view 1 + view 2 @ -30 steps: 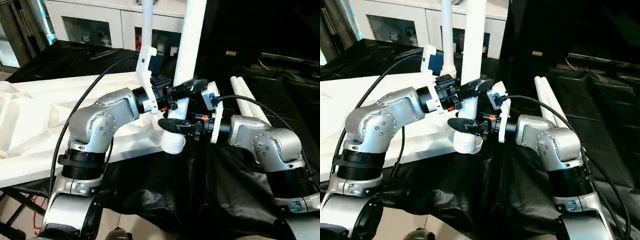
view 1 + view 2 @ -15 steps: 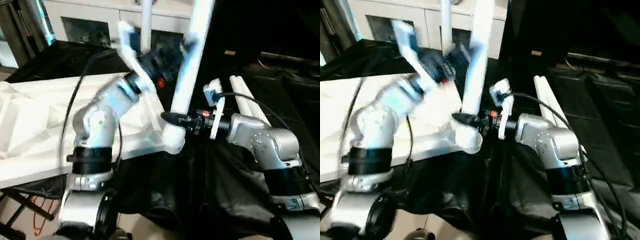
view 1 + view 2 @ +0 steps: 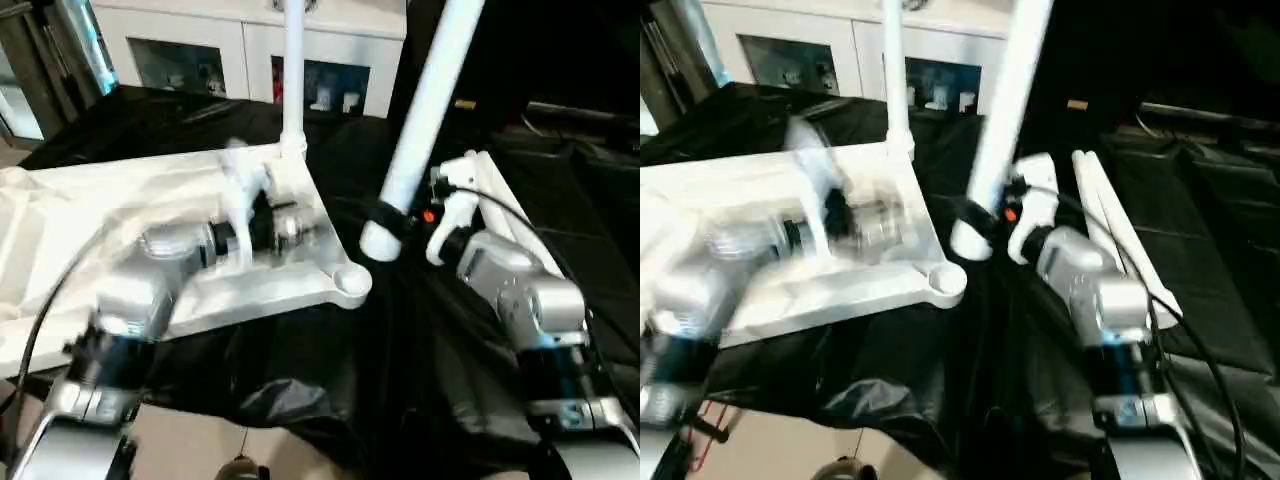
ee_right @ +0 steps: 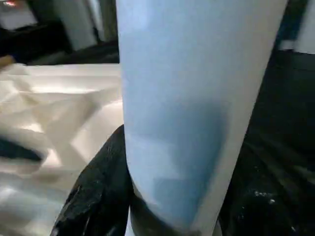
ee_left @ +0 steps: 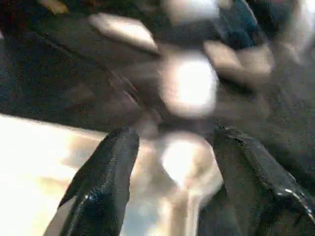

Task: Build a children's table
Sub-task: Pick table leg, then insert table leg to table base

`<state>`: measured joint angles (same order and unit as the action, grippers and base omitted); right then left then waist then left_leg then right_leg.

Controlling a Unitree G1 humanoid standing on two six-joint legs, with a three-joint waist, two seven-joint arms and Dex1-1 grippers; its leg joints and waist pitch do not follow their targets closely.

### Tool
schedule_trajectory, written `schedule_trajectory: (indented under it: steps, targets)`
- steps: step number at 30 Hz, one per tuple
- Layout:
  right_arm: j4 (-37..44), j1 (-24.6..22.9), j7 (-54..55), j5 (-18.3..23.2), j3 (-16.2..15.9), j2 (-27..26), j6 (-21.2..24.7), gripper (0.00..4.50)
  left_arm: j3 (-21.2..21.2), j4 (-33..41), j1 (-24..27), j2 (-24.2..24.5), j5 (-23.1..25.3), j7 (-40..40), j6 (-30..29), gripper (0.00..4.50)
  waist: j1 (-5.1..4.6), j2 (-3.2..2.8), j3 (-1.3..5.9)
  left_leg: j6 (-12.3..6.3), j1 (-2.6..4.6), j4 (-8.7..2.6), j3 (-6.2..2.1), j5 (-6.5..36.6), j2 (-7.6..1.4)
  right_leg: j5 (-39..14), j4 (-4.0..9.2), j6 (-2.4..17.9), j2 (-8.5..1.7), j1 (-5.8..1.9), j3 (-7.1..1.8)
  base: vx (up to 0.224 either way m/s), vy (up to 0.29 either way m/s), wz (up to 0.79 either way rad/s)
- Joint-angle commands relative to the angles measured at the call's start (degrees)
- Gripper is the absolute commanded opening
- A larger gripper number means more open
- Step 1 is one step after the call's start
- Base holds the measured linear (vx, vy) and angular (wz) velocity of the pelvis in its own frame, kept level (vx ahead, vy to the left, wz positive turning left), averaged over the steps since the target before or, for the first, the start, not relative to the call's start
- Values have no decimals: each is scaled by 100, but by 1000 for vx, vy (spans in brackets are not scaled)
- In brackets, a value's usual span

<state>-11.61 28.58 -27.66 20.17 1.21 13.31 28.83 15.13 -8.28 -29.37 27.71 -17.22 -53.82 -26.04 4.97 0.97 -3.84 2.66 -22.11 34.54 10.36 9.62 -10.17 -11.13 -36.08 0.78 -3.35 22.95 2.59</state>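
The children's table top point(image 3: 120, 200) lies upside down on black cloth, its near corner socket point(image 3: 350, 283) bare. One white leg point(image 3: 293, 70) stands upright in the far corner. My right gripper point(image 3: 392, 218) is shut on a second leg point(image 3: 425, 110), which leans to the right with its lower end just above and right of the near socket; in the right wrist view this leg point(image 4: 187, 98) sits between the black fingers point(image 4: 98, 191). My left gripper point(image 3: 285, 228) is blurred, low over the table top. Its fingers point(image 5: 106, 177) stand open with nothing between them.
Two more white legs point(image 3: 495, 200) lie side by side on the black cloth point(image 3: 330, 380) at the right. A white cabinet point(image 3: 200, 50) with glass-fronted compartments stands behind. The table's near edge overhangs the floor at the bottom left.
My left gripper has let go of the leg and swung back left and down over the table top. The right gripper has tipped the leg to the right, its lower end off the corner socket.
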Motion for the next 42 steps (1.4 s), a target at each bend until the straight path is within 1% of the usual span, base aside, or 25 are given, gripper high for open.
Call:
schedule_trajectory:
  steps: [1,2,3,4,5,6,7,8,9,10,11,12,14,16,18,20,22,24,25,27,28,33,38,41,42]
  targets:
    - [62,-20,57,-30,67,7,-118,190,438,-22,25,98,299,-264,115,289,-18,14,453,245,146,-409,-81,956,-256,-740,399,995,-432,-284,-270,0,0,0]
    - [59,-24,56,-31,66,2,-129,190,478,-59,21,108,351,-271,137,289,-12,-10,445,241,148,-410,-86,974,-262,-800,395,987,-436,-275,-274,0,0,0]
    - [42,-55,18,-49,11,-37,-194,190,697,-413,-33,141,726,-238,336,289,-9,-102,437,252,161,-408,-92,1051,-263,-932,413,976,-444,-253,-278,0,0,0]
    - [35,-65,10,-79,-35,-71,-238,190,725,-633,-74,137,887,-235,458,289,-38,-118,421,273,155,-410,-92,1197,-250,-1085,454,897,-431,-247,-284,0,0,0]
    - [33,-68,8,-93,-54,-86,-257,190,727,-722,-89,134,947,-239,511,289,-54,-97,429,299,160,-417,-92,1232,-250,-1113,457,873,-427,-258,-282,0,0,0]
    - [28,-57,-8,-118,-92,-104,-288,190,721,-889,-132,134,1017,-272,560,289,-45,-203,445,356,167,-415,-121,1253,-249,-1077,434,883,-439,-257,-278,0,0,0]
    - [24,-46,-13,-127,-102,-108,-302,190,717,-943,-151,140,1020,-303,555,289,-85,-136,447,367,168,-416,-109,1304,-249,-991,444,925,-422,-261,-274,0,0,0]
    - [34,-45,-14,-135,-107,-110,-309,190,738,-984,-165,160,1020,-319,554,289,-78,-133,454,361,168,-416,-116,1286,-252,-918,430,966,-427,-271,-274,0,0,0]
    - [92,-71,-12,-157,-123,-101,-313,190,772,-1093,-186,197,1044,-321,583,254,-80,-139,451,334,161,-416,-111,1226,-251,-798,420,1040,-421,-266,-271,0,0,0]
    - [138,-97,-13,-169,-126,-85,-312,190,783,-1175,-205,209,1065,-287,588,254,-77,-239,458,342,165,-398,-119,1215,-245,-692,393,1098,-428,-262,-273,0,0,0]
    - [138,-97,-13,-169,-126,-85,-312,190,783,-1175,-205,209,1065,-287,588,251,-98,-198,454,328,159,-401,-105,1223,-242,-647,416,1104,-411,-264,-271,0,0,0]
    - [194,-133,-15,-136,-102,-76,-286,190,754,-1241,-230,203,1067,-232,614,251,-95,-166,465,301,149,-397,-110,1173,-241,-536,394,1154,-419,-293,-271,0,0,0]
    - [215,-154,-20,-130,-94,-74,-284,190,726,-1281,-240,190,1064,-240,630,239,-84,-177,458,247,152,-393,-104,1206,-243,-659,410,1182,-430,-284,-271,0,0,0]
    - [238,-202,-25,-131,-92,-81,-285,190,666,-1250,-224,208,1025,-309,616,211,-89,-179,453,256,155,-402,-108,1254,-253,-788,418,1164,-432,-278,-270,0,0,0]
    - [234,-221,-29,-140,-101,-85,-299,190,614,-1237,-205,202,1002,-363,600,206,-100,-179,453,263,152,-405,-111,1274,-254,-806,417,1171,-428,-278,-269,0,0,0]
    - [235,-241,-49,-156,-133,-90,-306,190,531,-1239,-163,195,1009,-424,616,173,-113,-177,452,253,150,-403,-109,1266,-253,-823,420,1183,-435,-278,-269,0,0,0]
    - [232,-228,-76,-164,-146,-98,-299,190,505,-1260,-134,215,1023,-412,648,166,-127,-155,454,237,145,-403,-109,1237,-253,-800,418,1189,-431,-281,-268,0,0,0]
    - [220,-210,-94,-172,-161,-95,-304,190,500,-1272,-110,242,1032,-410,669,144,-135,-166,453,212,145,-401,-107,1220,-251,-780,415,1196,-433,-277,-268,0,0,0]
    - [211,-201,-106,-173,-169,-94,-307,190,487,-1275,-97,256,1029,-402,658,130,-137,-141,454,202,140,-401,-106,1211,-252,-785,416,1193,-435,-285,-269,0,0,0]
    - [196,-188,-132,-170,-180,-96,-312,190,471,-1276,-79,280,1026,-402,640,118,-131,-151,452,182,141,-401,-106,1185,-255,-798,412,1194,-440,-279,-270,0,0,0]
    - [189,-169,-160,-157,-191,-105,-307,190,472,-1261,-56,303,1043,-425,630,111,-134,-135,449,176,143,-403,-104,1194,-257,-827,420,1190,-438,-276,-271,0,0,0]
    - [181,-83,-286,-142,-253,-107,-252,190,534,-1172,34,360,1132,-576,595,64,-142,-138,441,175,142,-409,-107,1224,-260,-961,426,1160,-445,-270,-274,0,0,0]
    - [170,74,-559,-84,-344,-50,-128,190,487,-1138,72,317,1069,-564,561,21,-144,-134,445,140,145,-402,-103,1179,-260,-873,415,1197,-443,-268,-273,0,0,0]
    - [240,133,-831,89,-415,-41,123,190,427,-1122,75,273,1008,-590,623,3,-143,-126,443,115,138,-402,-104,1158,-258,-888,411,1200,-442,-277,-273,0,0,0]
    - [283,153,-1003,121,-521,-23,230,190,399,-1098,91,242,964,-636,664,1,-138,-117,446,88,136,-400,-103,1124,-264,-836,410,1201,-444,-280,-274,0,0,0]
